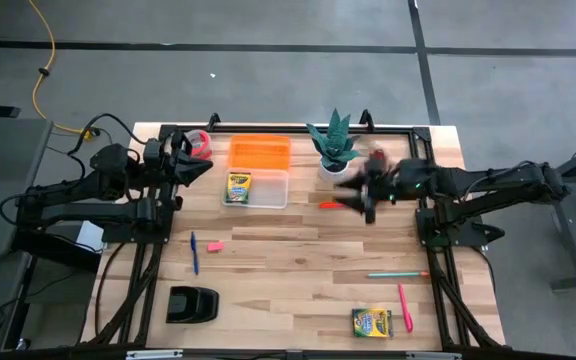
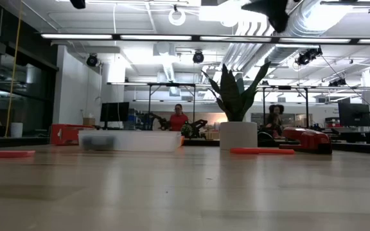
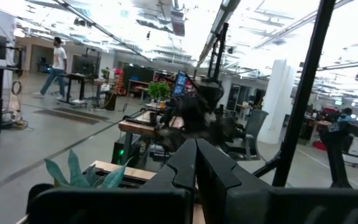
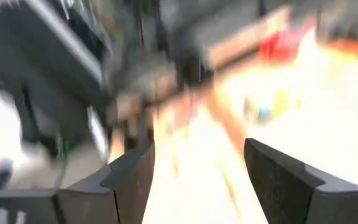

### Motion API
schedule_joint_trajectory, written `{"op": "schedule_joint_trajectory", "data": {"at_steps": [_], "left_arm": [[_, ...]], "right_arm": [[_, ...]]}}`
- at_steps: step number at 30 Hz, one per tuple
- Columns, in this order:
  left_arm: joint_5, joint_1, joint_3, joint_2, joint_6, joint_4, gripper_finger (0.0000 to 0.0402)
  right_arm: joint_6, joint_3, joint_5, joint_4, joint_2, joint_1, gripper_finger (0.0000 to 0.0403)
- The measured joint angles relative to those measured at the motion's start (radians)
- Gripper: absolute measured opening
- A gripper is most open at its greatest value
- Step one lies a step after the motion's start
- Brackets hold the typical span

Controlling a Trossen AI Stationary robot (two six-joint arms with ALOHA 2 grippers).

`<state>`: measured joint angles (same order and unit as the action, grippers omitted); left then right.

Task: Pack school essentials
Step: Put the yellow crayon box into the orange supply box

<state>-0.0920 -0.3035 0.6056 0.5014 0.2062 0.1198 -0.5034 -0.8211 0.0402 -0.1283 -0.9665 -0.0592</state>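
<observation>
Nearest, right hand (image 1: 368, 190) part open, empty, above orange-red marker (image 1: 331, 204), likely for grasping; left hand (image 1: 206, 167) shut, parked.

wood table (image 1: 298, 265) – clear bin (image 1: 268, 188) w/ orange lid (image 1: 260, 153), potted plant (image 1: 335, 150), tape dispenser (image 1: 197, 143) up back | blue pen (image 1: 194, 252), pink eraser (image 1: 215, 245) left | crayon box (image 1: 372, 322), pink pen (image 1: 405, 307), teal pen (image 1: 398, 274) front right – black holder (image 1: 191, 304) front left

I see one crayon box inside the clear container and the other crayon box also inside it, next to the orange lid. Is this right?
Not quite. Only one crayon box lies in the clear container. The other crayon box lies on the table near its front edge, beside a pink pen. The high view shows this.
</observation>
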Motion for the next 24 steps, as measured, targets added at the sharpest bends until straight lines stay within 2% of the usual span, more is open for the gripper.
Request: {"op": "schedule_joint_trajectory", "data": {"at_steps": [3,7,10,15,22,24], "left_arm": [[0.012,0.0,0.0,0.0,0.0,-0.003,0.0],[0.013,0.0,0.0,0.0,0.001,-0.004,0.0],[0.013,0.0,0.0,0.001,0.003,-0.008,0.0],[0.015,0.0,0.0,0.001,0.003,-0.021,0.0],[0.025,0.0,0.0,0.003,0.027,-0.026,0.0],[0.025,0.0,0.0,0.003,0.027,-0.026,0.0]], "right_arm": [[-0.07,-0.071,-0.051,-0.284,-0.053,-0.095,0.024],[-0.186,-0.094,-0.174,-0.45,-0.14,-0.239,0.024],[-0.266,-0.074,-0.248,-0.463,-0.204,-0.358,0.024],[-0.302,-0.054,-0.253,-0.427,-0.329,-0.525,0.024],[-0.36,-0.047,-0.275,-0.285,-0.527,-0.635,0.024],[-0.374,-0.047,-0.276,-0.292,-0.577,-0.653,0.024]]}}
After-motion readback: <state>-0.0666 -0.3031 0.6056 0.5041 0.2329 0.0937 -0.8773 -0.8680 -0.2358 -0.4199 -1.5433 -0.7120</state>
